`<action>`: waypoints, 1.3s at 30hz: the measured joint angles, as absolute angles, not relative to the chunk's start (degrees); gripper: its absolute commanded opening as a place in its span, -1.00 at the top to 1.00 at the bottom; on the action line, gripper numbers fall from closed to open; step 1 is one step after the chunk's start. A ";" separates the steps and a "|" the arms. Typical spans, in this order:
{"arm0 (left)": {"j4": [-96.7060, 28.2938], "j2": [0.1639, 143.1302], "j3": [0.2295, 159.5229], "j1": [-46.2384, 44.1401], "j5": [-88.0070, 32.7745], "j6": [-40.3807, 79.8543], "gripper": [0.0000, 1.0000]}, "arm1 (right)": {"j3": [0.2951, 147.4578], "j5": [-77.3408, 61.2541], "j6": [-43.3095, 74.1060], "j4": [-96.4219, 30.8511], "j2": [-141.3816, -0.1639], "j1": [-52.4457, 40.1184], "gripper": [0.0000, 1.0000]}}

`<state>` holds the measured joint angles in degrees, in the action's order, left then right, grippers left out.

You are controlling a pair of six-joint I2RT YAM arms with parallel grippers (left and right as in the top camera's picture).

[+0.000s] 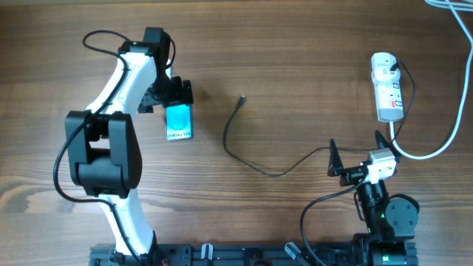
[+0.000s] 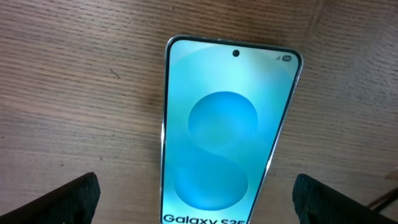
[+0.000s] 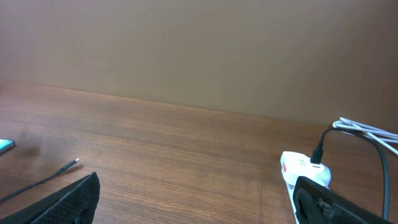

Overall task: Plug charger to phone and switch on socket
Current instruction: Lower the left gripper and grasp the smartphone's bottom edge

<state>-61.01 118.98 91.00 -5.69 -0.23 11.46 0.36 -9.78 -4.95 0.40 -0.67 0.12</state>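
Note:
The phone (image 1: 179, 121) lies flat on the table, turquoise screen up with "Galaxy S25" text; it fills the left wrist view (image 2: 224, 130). My left gripper (image 1: 174, 92) is open, its fingers spread wide on either side of the phone (image 2: 196, 205) and not touching it. The charger cable (image 1: 255, 164) runs from the socket across the table, its connector tip (image 1: 242, 98) lying free; the tip also shows in the right wrist view (image 3: 74, 162). The white socket (image 1: 387, 86) lies at the far right and shows in the right wrist view (image 3: 298, 171). My right gripper (image 1: 355, 155) is open and empty (image 3: 199, 202).
A thick white power lead (image 1: 451, 89) loops from the socket toward the right table edge. Bare wood lies between the phone and the connector tip.

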 measured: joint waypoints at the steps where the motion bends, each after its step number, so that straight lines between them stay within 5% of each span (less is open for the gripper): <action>1: -60.71 119.46 91.00 -5.85 -0.19 11.22 -1.00 | 0.36 -9.78 -4.95 0.40 -0.67 0.12 -1.00; 39: -52.07 121.60 85.43 -7.68 0.80 9.37 -0.96 | 0.36 -9.78 -4.95 0.40 -0.67 0.12 -0.99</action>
<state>-52.07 121.60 85.43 -7.68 0.80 9.37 0.36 -9.78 -4.95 0.40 -0.67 0.12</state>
